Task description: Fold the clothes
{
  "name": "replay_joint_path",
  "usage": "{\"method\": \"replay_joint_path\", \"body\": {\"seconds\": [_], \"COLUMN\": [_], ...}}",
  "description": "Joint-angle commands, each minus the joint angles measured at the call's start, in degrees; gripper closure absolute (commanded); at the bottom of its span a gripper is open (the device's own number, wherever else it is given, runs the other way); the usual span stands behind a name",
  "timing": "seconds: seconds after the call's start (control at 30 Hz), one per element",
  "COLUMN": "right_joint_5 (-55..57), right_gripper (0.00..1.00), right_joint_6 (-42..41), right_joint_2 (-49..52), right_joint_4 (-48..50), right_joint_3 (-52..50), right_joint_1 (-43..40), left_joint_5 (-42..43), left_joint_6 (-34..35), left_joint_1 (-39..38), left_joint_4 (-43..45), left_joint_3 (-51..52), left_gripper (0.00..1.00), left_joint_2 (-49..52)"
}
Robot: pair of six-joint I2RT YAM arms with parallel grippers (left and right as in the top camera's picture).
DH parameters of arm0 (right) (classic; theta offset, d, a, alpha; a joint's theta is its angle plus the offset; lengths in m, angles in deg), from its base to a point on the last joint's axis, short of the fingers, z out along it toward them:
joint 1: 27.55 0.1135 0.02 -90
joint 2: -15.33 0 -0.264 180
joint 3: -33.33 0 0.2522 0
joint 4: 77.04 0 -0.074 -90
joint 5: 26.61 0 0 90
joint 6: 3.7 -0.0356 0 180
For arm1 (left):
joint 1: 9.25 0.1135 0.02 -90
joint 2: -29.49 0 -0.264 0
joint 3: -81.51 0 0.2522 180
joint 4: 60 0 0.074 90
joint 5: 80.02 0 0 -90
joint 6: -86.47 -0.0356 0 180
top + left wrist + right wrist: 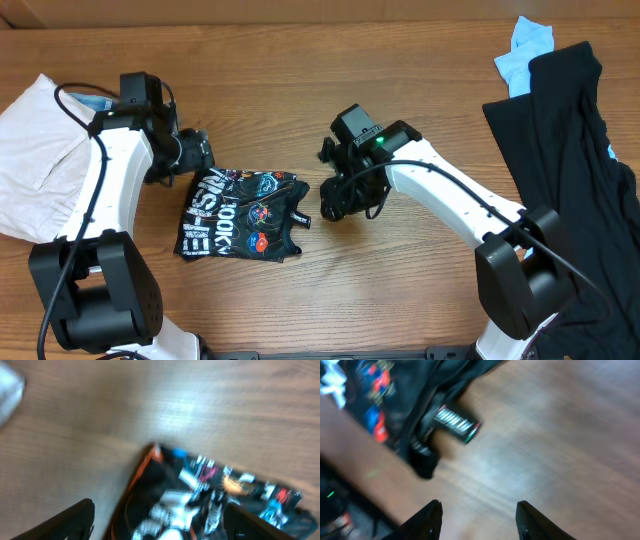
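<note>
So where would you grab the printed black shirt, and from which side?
Probably the right edge of the printed black shirt, where a small flap sticks out, coming from the right with the right gripper; it lies flat, so only edges offer the jaws a bite.

We find shirt (243,214) flat on table (420,90), left of centre. Left gripper (198,154) at its far-left corner; right gripper (338,205) just beside its right edge. Left garment (35,150) at left table edge, right garment (570,150) at right edge, small cloth (528,45) behind it.
</note>
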Motion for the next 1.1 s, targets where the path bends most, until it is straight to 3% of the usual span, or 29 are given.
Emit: {"method": "replay_joint_path", "body": {"seconds": [0.0,0.1,0.4,0.63,1.07], "right_joint_5": [-6.2,-6.2,-5.6,-5.6,-6.5], "right_gripper": [0.49,0.48,0.37,0.37,0.37], "right_joint_6": [1.7,2.5,5.0,4.8,4.4], "right_joint_2": [-1.1,-1.1,-1.0,-0.9,9.2], "right_joint_4": [-2.2,-2.9,2.2,10.3,13.2], "right_joint_3": [0.9,0.8,0.7,0.7,0.7], "right_joint_1": [3.0,7.5,14.6,15.0,15.0], "left_joint_5": [1.5,2.2,1.7,-3.2,-7.5], "left_joint_6": [-3.1,-3.1,-5.0,-5.0,-5.0], "left_joint_1": [-0.2,-0.2,-0.9,-0.9,-0.9], "left_joint_4": [5.3,10.8,12.5,9.9,8.3], "left_joint_3": [-0.8,-0.8,-0.8,-0.8,-0.7], "left_gripper": [0.2,0.23,0.24,0.24,0.25], "left_joint_2": [-0.1,3.0,9.2,12.5,14.0]}}
